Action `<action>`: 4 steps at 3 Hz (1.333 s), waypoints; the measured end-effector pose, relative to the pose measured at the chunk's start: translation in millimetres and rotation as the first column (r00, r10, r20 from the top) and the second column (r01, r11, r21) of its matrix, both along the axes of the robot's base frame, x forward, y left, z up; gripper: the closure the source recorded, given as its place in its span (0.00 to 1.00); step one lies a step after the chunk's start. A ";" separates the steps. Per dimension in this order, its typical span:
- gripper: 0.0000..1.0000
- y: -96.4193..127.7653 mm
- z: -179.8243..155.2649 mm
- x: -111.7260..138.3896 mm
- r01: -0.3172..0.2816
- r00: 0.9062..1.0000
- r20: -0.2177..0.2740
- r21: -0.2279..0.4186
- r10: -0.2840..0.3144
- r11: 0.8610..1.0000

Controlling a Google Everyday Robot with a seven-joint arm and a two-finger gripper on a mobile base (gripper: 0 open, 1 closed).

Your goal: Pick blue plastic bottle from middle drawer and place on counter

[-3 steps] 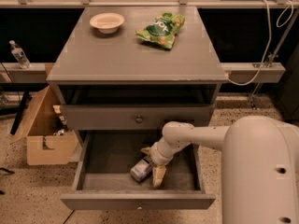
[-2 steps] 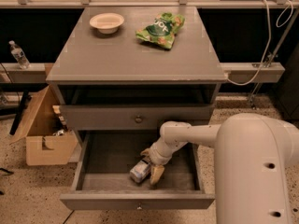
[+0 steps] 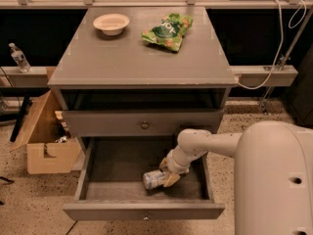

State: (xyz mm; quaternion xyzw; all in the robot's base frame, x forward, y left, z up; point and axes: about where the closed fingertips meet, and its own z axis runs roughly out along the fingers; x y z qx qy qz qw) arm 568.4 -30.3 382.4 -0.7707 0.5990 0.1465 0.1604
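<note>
The blue plastic bottle (image 3: pixel 154 179) lies on its side on the floor of the pulled-out middle drawer (image 3: pixel 112 163), right of centre. My gripper (image 3: pixel 167 173) reaches down into the drawer from the right. Its tan fingers (image 3: pixel 171 180) sit on either side of the bottle's right end and are closing on it. The bottle still rests on the drawer floor. The counter (image 3: pixel 132 58) is the grey top of the cabinet, above and behind the drawer.
A cream bowl (image 3: pixel 111 23) and a green snack bag (image 3: pixel 167 31) lie at the back of the counter. The drawer above (image 3: pixel 145 125) is shut. A cardboard box (image 3: pixel 46 141) stands on the floor at left. A clear water bottle (image 3: pixel 19 58) stands on a ledge at far left.
The fingers have closed in on the bottle. The bottle has turned from a slanted lie to nearly level and shifted slightly right.
</note>
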 end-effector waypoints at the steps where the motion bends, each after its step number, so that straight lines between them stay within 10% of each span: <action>1: 0.89 -17.7 4.5 -10.2 0.042 0.999 0.004 0.023 -0.042 0.999; 4: 1.00 -89.6 165.9 -49.9 0.190 0.975 0.096 0.112 -0.201 0.975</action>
